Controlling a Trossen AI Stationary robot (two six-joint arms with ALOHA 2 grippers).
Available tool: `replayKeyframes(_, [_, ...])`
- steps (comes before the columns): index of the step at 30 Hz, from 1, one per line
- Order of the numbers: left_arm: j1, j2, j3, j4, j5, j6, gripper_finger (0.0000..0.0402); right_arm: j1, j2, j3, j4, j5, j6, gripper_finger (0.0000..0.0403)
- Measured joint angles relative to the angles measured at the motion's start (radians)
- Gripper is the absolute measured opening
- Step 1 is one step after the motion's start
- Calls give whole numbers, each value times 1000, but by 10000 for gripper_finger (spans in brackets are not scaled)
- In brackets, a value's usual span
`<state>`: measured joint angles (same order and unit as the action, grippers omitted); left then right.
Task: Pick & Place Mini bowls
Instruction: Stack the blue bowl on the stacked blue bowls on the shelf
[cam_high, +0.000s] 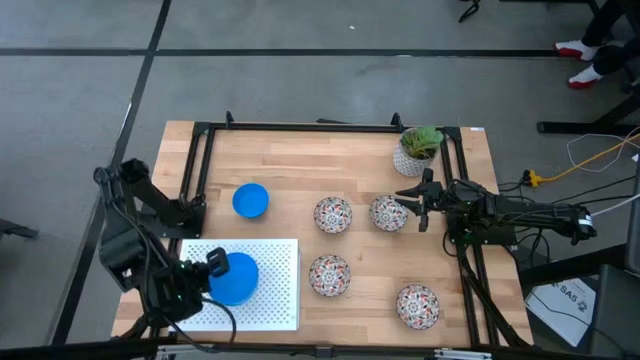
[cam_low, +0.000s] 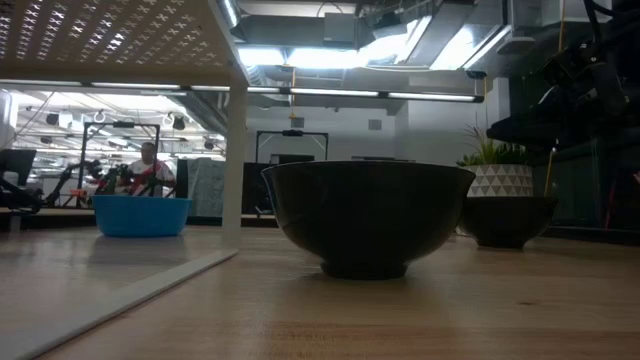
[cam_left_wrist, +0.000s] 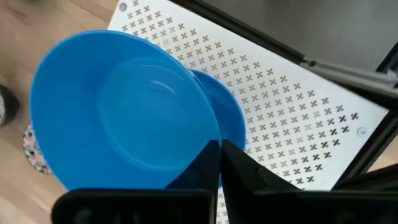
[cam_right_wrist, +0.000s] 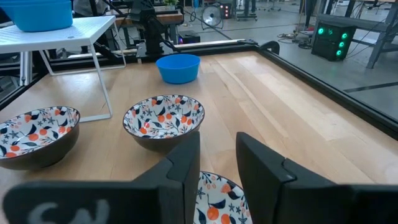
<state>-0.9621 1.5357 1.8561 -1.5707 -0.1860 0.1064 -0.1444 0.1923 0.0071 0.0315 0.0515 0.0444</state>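
Observation:
My left gripper (cam_high: 213, 266) hangs over the white perforated shelf (cam_high: 275, 300) at the near left, shut on a bright blue mini bowl (cam_left_wrist: 124, 112). Under that bowl a second blue bowl (cam_left_wrist: 231, 118) sits on the shelf. A third blue bowl (cam_high: 250, 200) rests on its base on the table. Several white floral bowls stand on the wood, among them one (cam_high: 333, 214) and one (cam_high: 329, 275). My right gripper (cam_right_wrist: 217, 155) stands open at the right, level, just beside and above a floral bowl (cam_high: 389, 212), with nothing between its fingers. My left gripper holds the blue bowl by its rim (cam_left_wrist: 214, 134), on the side nearest the wrist. The fingers (cam_left_wrist: 208, 163) come from above, slanting down. The bowl is tilted over the second blue bowl; whether the two touch I cannot tell.
A white pot with a green plant (cam_high: 418, 150) stands at the far right corner. A black frame (cam_high: 300, 127) runs along the table's far and side edges. The shelf stands on thin white legs (cam_right_wrist: 102, 81). Bare wood lies between the blue bowl and the far rail.

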Motion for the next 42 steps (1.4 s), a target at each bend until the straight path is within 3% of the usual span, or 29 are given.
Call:
replayKeyframes(6, [1, -31, -9, 3, 0, -93, 3, 0, 0, 0, 0, 0, 0, 104])
replayKeyframes(14, [-44, -73, -148, -3, -6, -179, 3, 0, 0, 0, 0, 0, 0, 104])
replayKeyframes(20, [-52, -75, -148, 0, -51, -156, 3, 0, 0, 0, 0, 0, 0, 104])
replayKeyframes(42, [-46, -19, -148, 0, -21, -68, 3, 0, 0, 0, 0, 0, 0, 104])
